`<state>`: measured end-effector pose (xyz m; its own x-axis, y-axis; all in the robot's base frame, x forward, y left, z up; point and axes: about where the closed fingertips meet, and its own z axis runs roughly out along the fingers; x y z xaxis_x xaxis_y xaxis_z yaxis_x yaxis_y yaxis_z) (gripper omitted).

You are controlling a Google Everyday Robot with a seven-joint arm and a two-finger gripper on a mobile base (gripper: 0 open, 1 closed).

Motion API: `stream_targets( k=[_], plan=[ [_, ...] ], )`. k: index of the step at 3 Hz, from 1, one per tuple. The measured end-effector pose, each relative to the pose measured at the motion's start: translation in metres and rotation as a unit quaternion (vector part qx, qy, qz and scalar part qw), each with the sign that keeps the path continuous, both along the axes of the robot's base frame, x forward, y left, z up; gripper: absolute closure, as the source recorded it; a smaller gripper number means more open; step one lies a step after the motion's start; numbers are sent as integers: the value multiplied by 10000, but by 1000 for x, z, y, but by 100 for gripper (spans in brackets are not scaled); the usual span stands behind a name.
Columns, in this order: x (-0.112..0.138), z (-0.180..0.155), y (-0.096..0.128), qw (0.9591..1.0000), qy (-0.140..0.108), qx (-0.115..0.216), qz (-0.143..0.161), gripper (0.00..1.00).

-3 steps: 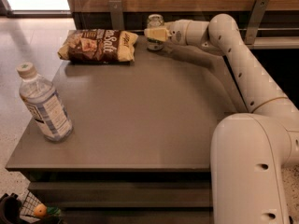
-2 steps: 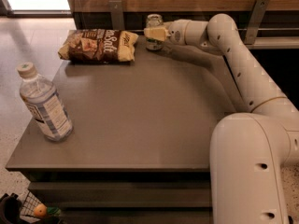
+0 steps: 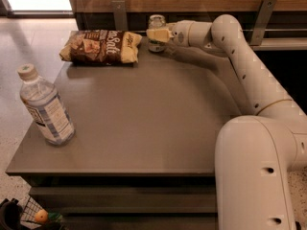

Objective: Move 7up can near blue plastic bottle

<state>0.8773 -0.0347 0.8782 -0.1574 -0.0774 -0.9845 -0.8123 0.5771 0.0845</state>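
Observation:
The 7up can [image 3: 156, 22], small and silvery, stands at the table's far edge, just right of the chip bag. My gripper [image 3: 157, 34] reaches it from the right. One pale finger [image 3: 158, 34] lies across the can's front, the other is hidden behind it, and the gripper is shut on the can. The blue plastic bottle [image 3: 45, 107], clear with a white cap and a printed label, stands upright near the table's left front corner, far from the can.
A brown-and-yellow chip bag [image 3: 100, 47] lies at the far left of the grey table [image 3: 144, 123]. A wooden wall with metal brackets [image 3: 120, 13] rises just behind the can. My arm [image 3: 249, 75] spans the table's right side.

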Motion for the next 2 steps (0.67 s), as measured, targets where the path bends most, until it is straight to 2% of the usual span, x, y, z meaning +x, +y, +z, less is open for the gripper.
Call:
stream_targets(
  k=[1, 2],
  plan=[
    [-3, 5, -2, 10000, -41, -42, -10, 100],
    [-22, 18, -12, 9999, -125, -60, 15, 100]
  ],
)
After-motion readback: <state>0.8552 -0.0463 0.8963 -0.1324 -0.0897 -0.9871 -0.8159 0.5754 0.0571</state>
